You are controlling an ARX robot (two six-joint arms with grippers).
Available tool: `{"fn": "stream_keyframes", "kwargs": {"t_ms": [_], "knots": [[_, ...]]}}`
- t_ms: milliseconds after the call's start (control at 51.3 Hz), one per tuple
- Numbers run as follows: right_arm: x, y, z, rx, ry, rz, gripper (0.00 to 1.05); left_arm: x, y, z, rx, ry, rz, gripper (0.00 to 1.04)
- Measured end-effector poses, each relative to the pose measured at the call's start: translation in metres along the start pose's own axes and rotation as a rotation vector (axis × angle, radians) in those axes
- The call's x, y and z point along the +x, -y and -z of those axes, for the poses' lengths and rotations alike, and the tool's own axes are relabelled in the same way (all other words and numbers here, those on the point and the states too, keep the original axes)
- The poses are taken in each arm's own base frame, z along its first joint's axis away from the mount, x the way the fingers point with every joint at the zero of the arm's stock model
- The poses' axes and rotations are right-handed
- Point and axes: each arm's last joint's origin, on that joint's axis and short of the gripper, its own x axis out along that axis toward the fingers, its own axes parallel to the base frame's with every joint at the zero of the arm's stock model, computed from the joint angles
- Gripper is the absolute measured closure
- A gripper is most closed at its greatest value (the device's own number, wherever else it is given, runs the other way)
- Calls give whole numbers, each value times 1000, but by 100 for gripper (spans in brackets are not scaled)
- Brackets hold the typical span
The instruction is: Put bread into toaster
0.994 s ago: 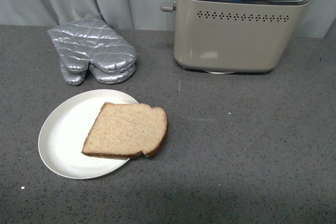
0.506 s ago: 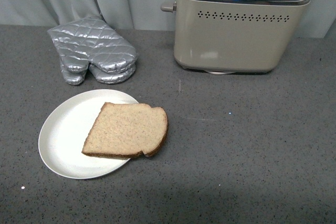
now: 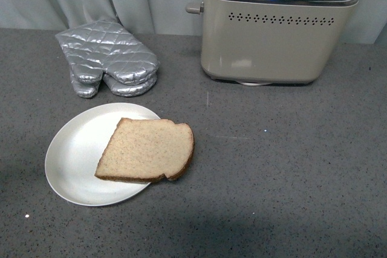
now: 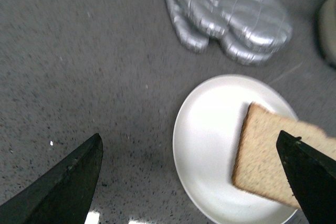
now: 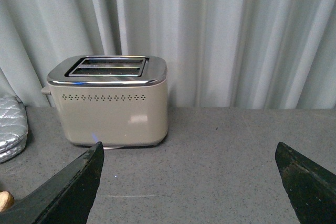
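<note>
A slice of light-brown bread (image 3: 147, 149) lies flat on a white plate (image 3: 75, 155), its crust end hanging over the plate's right rim. The beige toaster (image 3: 275, 34) with a chrome top and two slots stands at the back right, lever knob (image 3: 193, 8) on its left side. No arm shows in the front view. My left gripper (image 4: 191, 174) hovers open to the left of the plate (image 4: 210, 129), with the bread (image 4: 273, 158) beyond one finger. My right gripper (image 5: 189, 174) is open over bare counter, facing the toaster (image 5: 110, 100) from a distance.
A pair of silver quilted oven mitts (image 3: 109, 58) lies at the back left, behind the plate; they also show in the left wrist view as mitts (image 4: 228, 11). Grey curtains hang behind the speckled grey counter (image 3: 284, 167).
The front view has shifted very slightly; bread, plate, mitts and toaster stay where they were.
</note>
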Motion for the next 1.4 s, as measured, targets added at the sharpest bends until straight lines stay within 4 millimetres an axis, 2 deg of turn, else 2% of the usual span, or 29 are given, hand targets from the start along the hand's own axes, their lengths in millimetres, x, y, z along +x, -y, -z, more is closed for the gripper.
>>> {"fn": "stream_keyframes", "kwargs": {"t_ms": [156, 292, 584, 682, 1013, 1110, 1403], "knots": [[0, 0, 0, 0, 0, 0, 10, 47, -2, 12, 55, -203, -16, 7], [0, 0, 0, 0, 0, 0, 10, 77, 0, 17, 93, -290, -24, 7], [0, 0, 0, 0, 0, 0, 10, 109, -2, 26, 105, -401, -42, 7], [0, 0, 0, 0, 0, 0, 10, 114, -2, 28, 106, -417, -43, 20], [0, 0, 0, 0, 0, 0, 10, 121, 1, 36, 83, -477, -13, 88], [0, 0, 0, 0, 0, 0, 10, 118, 2, 35, 53, -492, 6, 101], [0, 0, 0, 0, 0, 0, 10, 105, 17, 17, -52, -461, 98, 102]]}}
